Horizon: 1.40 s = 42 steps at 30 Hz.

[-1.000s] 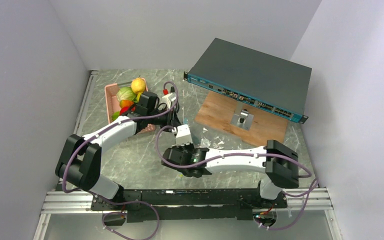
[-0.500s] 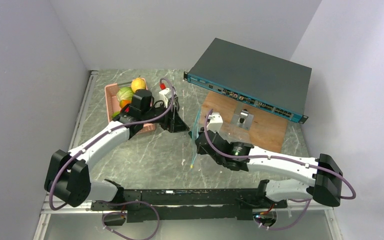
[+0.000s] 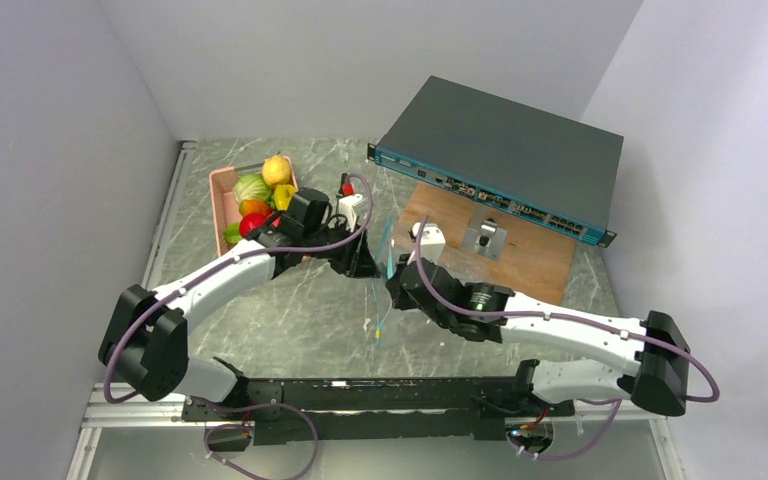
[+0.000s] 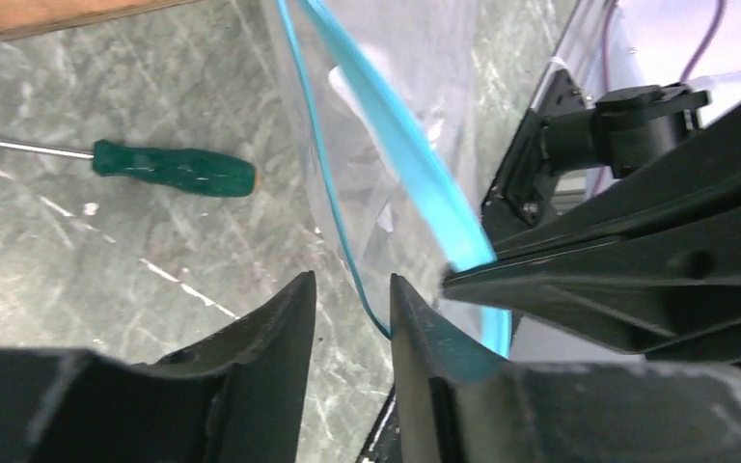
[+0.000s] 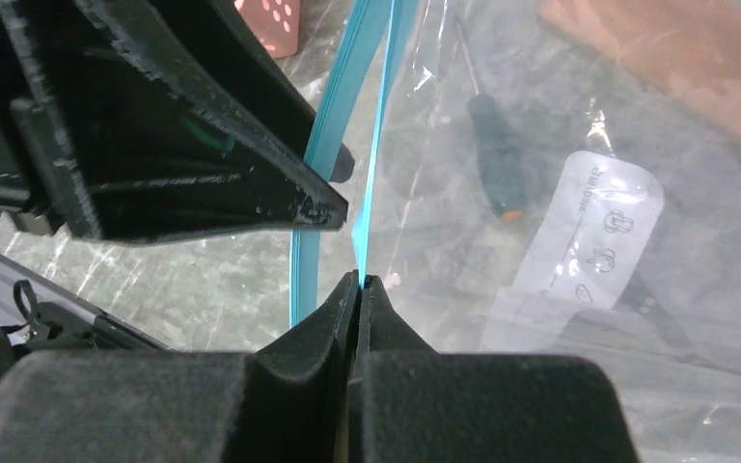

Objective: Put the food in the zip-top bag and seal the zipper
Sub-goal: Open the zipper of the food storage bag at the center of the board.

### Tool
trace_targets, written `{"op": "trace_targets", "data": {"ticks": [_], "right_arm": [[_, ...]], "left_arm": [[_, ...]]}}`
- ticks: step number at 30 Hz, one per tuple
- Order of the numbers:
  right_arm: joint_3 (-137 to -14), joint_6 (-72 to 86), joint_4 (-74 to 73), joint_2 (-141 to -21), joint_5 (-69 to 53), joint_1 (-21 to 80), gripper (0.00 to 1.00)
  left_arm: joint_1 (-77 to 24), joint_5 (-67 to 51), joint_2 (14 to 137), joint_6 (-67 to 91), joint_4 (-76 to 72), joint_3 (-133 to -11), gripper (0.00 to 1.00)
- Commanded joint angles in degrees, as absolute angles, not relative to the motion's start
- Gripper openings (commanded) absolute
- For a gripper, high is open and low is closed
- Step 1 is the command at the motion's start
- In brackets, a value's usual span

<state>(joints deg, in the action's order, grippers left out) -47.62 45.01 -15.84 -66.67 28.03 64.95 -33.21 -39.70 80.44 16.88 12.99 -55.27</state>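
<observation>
Zip-top bag (image 3: pixel 384 285) hangs over marbled table (image 3: pixel 300 320), right fingers (image 5: pixel 338 318) pinching it, left fingers (image 4: pixel 270 328) spread.

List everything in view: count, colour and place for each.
food: about six pieces, yellow, green, orange and red, piled in the basket
basket: one, pink, far left of the table
zip-top bag: one, clear, held up between the arms
zipper: one, teal, along the bag's mouth, its lips apart
screwdriver: one, green handle, lying on the table by the bag
network switch: one, dark grey with a teal front, far right
wooden board: one, brown, below the switch
table: one, grey-green marble
left fingers: two, black, apart, one bag lip between them
right fingers: two, black, shut on the bag's teal edge
</observation>
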Motion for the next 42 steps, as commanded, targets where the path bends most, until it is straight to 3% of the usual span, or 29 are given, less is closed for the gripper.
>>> {"op": "trace_targets", "data": {"ticks": [1,6,12,17,19,22,30,31,36,42], "right_arm": [[-51.2,43.7,-19.0,-60.9,30.3,64.9,0.0],[-53.4,41.6,-26.3,-53.7,31.4,63.3,0.0],[-54.5,39.1,-30.7,-49.1,24.2,58.7,0.0],[-51.2,40.7,-25.3,-51.6,19.4,58.6,0.0],[-50.8,40.8,-24.1,-53.0,18.5,58.6,0.0],[-51.1,40.2,-24.4,-54.4,18.8,58.6,0.0],[-51.1,39.7,-27.5,-53.8,21.7,58.6,0.0],[-50.9,39.4,-27.4,-53.7,21.7,58.5,0.0],[-50.0,37.1,-25.9,-53.6,20.9,58.4,0.0],[-48.8,34.1,-22.5,-53.6,17.9,57.2,0.0]], "left_arm": [[-33.4,-34.5,80.2,14.1,16.7,-58.7,0.32],[-33.2,-30.2,79.8,13.1,19.6,-59.6,0.2],[-32.9,-30.5,79.3,12.2,19.8,-59.9,0.19],[-32.9,-36.6,79.3,12.0,17.0,-59.1,0.21],[-32.8,-38.3,79.1,11.5,16.4,-58.6,0.28],[-32.9,-38.4,77.2,10.7,15.4,-57.5,0.6],[-32.7,-28.9,62.8,8.6,9.4,-50.3,0.87],[-32.7,-27.7,60.3,8.9,7.5,-48.6,0.98],[-32.7,-15.3,49.2,11.9,2.5,-41.7,1.0],[-32.1,16.5,37.5,19.6,4.0,-36.9,1.0]]}}
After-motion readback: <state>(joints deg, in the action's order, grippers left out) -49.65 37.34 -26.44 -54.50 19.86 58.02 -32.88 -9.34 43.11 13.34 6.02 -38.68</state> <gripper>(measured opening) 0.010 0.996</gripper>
